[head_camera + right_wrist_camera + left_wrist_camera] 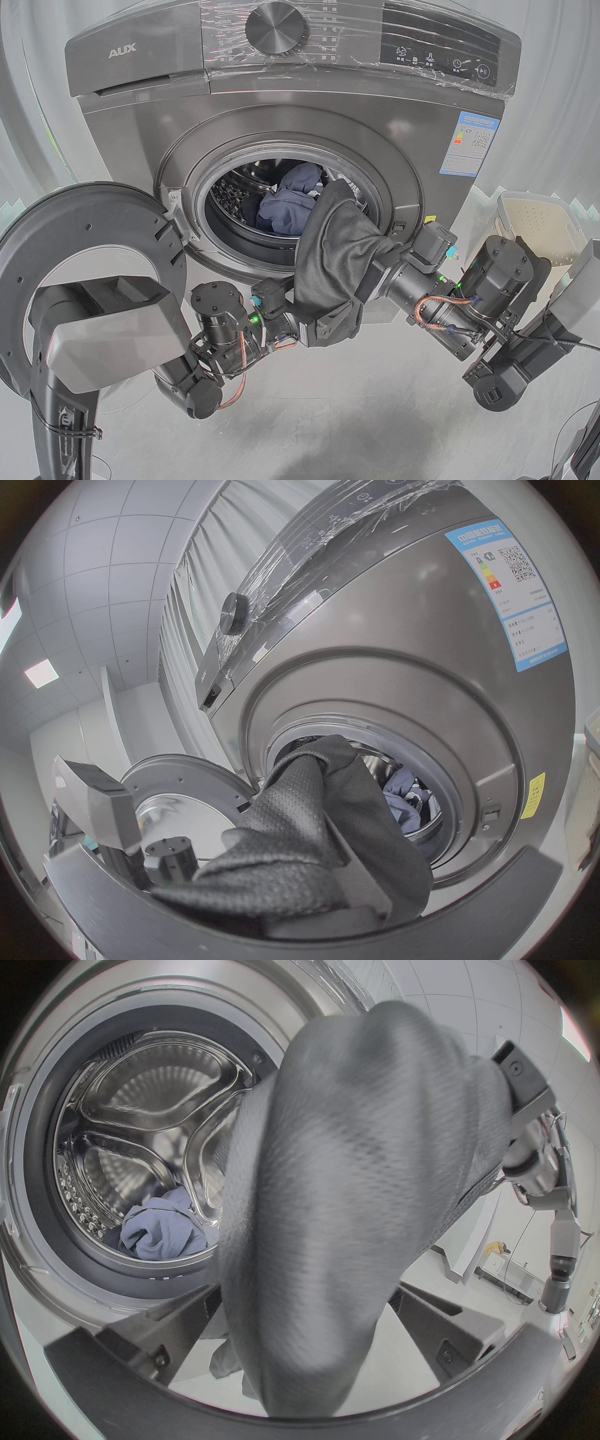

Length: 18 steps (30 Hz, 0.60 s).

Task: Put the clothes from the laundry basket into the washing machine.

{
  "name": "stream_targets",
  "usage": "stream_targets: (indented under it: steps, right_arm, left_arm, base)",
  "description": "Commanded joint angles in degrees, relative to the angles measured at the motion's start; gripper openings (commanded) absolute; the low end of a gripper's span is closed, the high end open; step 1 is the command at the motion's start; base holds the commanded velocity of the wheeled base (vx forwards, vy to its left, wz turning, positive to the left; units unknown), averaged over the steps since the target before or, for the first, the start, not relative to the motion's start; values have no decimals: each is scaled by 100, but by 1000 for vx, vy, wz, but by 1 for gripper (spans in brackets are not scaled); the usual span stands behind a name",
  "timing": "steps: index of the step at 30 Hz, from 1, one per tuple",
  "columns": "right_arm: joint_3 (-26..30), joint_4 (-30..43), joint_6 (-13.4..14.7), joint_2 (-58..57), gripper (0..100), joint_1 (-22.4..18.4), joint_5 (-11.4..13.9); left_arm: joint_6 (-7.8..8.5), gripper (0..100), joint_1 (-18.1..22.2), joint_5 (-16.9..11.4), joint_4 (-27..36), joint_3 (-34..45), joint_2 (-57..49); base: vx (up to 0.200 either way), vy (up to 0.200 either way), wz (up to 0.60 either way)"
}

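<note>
Grey floor and pale curtains frame the washing machine [350, 125], its door [81, 212] swung open at left. At far right stands the cream laundry basket [544, 219], its inside partly cut off. A dark grey garment [334, 250] drapes from the drum's rim down over both end effectors, long axis running far to near. Blue clothes [287, 209] lie inside the drum. The left end effector [306, 1297] is released, cloth hanging between its spread fingers. The right end effector [372, 275], nearer the opening, is buried in fabric, closed on the cloth.
</note>
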Motion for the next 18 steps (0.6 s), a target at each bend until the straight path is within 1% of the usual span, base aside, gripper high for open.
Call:
stream_targets:
  steps: [1, 5, 11, 13, 18]
  right_arm:
    - [37, -1, 58, 2, 0, 133, -5]
    - [231, -1, 137, -34, 0, 203, 3]
    - [415, -1, 190, -95, 0, 239, 30]
    - [477, -1, 190, -113, 0, 291, 30]
    - [477, -1, 190, -130, 0, 274, 21]
  left_arm:
    - [-1, 100, 4, 95, -3, -304, 298]
    - [8, 100, 57, 341, 5, -717, 492]
    - [8, 100, 162, 579, 14, -1033, 632]
    - [16, 100, 180, 754, 23, -1165, 667]
    - [16, 100, 268, 877, 23, -1209, 711]
  base:
    - [0, 0, 0]
    - [0, 0, 0]
    - [0, 0, 0]
    - [0, 0, 0]
    - [0, 0, 0]
